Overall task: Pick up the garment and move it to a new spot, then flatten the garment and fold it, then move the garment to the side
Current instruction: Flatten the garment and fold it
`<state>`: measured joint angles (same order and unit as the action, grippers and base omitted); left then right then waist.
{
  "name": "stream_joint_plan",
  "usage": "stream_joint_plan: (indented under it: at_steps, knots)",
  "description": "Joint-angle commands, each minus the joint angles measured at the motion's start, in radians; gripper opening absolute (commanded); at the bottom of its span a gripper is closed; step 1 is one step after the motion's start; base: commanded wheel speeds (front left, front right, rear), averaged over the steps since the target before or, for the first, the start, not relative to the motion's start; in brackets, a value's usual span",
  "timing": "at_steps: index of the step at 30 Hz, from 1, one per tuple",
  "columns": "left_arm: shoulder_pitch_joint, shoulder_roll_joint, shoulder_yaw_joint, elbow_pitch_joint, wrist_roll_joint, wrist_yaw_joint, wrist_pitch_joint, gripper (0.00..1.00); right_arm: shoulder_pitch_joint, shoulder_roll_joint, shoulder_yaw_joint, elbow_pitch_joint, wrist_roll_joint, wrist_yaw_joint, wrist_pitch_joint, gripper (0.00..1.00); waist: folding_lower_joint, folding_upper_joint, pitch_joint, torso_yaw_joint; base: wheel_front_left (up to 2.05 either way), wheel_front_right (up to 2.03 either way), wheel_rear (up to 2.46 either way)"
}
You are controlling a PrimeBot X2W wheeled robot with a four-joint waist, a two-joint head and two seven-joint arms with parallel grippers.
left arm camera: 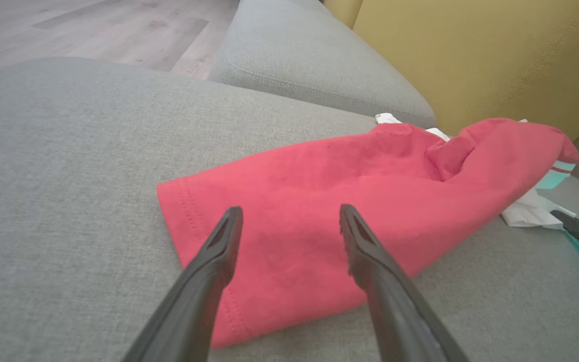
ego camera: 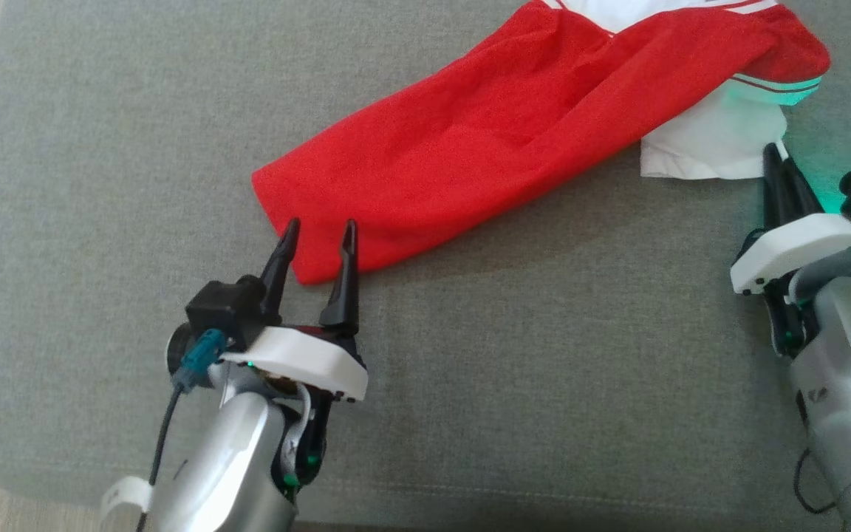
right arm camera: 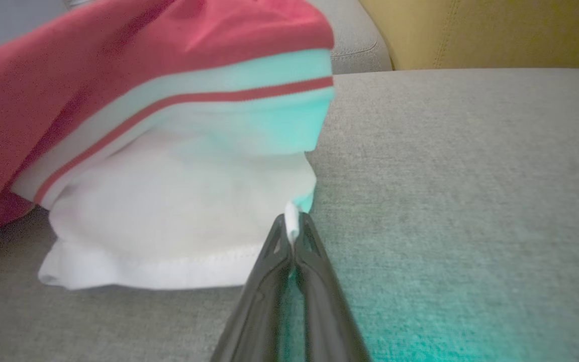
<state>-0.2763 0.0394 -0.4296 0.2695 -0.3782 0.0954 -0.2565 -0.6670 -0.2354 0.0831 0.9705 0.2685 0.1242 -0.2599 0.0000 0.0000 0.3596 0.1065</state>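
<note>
Red garment point(ego camera: 470, 140) with a white part and striped trim, rumpled in a long band across the grey seat cushion point(ego camera: 544, 355). Red hem point(left arm camera: 179, 211) toward the robot's left, white hem point(right arm camera: 159, 274) toward its right, the far end near the yellow backrest point(left arm camera: 470, 60). Not flat anywhere; layers folded over one another, so hard to say how many at each end.

Right gripper point(right arm camera: 293, 223): jaws pressed together, pinching only a small tip of the white hem at its corner. Left gripper point(ego camera: 322, 224): jaws spread wide, tips at the corner of the red hem, nothing held between them. Touching the cloth or just over it, cannot tell.

Probably the beginning of the pick-up. Main danger, as a judgement: very little cloth in the right pinch, so easy to slip out under the garment's weight. Perhaps only one layer caught there, and then the rest hanging and unrolling instead of rising together. With the left end not gripped, a lift by the right alone likely to drag and twist the band over the cushion.

For the closing on the left:
- Too shallow, and only the top layer or the stitched edge taken.
- Too deep, and a fold of the cushion cover pinched together with the cloth.

Uneven raising of the two ends: more wrinkles, and a harder flattening later.
</note>
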Motion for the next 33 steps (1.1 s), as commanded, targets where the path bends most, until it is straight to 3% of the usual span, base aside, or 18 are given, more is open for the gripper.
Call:
stream_joint_plan:
  at_steps: [1, 8, 17, 22, 24, 33]
  knots:
    - [-0.014, 0.011, 0.045, -0.024, 0.010, -0.002, -0.005, 1.00, 0.012, 0.002, 0.029, -0.019, 0.003, 0.007, -0.002, 0.00, 0.0000, 0.0000, -0.014, -0.007, 0.00, 0.00, 0.00]
    - [0.037, 0.011, 0.066, -0.001, 0.008, -0.010, -0.005, 1.00, 0.144, -0.011, -0.019, -0.154, 0.080, 0.007, -0.002, 0.00, 0.0000, 0.0000, -0.122, -0.066, 0.00, 0.00, 0.00]
    - [0.105, 0.011, 0.094, 0.013, 0.001, -0.012, -0.005, 1.00, 0.387, -0.051, -0.056, -0.426, 0.162, 0.007, -0.002, 0.00, 0.0000, 0.0000, -0.224, -0.144, 0.00, 0.00, 0.00]
    - [0.119, 0.011, 0.097, 0.027, 0.000, -0.015, -0.005, 1.00, 0.469, -0.058, -0.083, -0.442, 0.153, 0.007, 0.001, 0.00, 0.0000, 0.0000, -0.226, -0.150, 0.00, 0.00, 0.00]
    - [0.120, 0.011, 0.096, 0.041, -0.010, -0.014, -0.005, 1.00, 0.476, -0.055, -0.093, -0.413, 0.133, 0.007, 0.001, 1.00, 0.0000, 0.0000, -0.217, -0.145, 0.00, 0.00, 0.00]
    - [0.087, 0.011, 0.108, 0.155, -0.117, 0.011, -0.005, 1.00, 0.409, 0.008, -0.081, -0.425, 0.067, 0.007, -0.001, 1.00, 0.0000, 0.0000, -0.168, -0.158, 0.00, 0.00, 0.00]
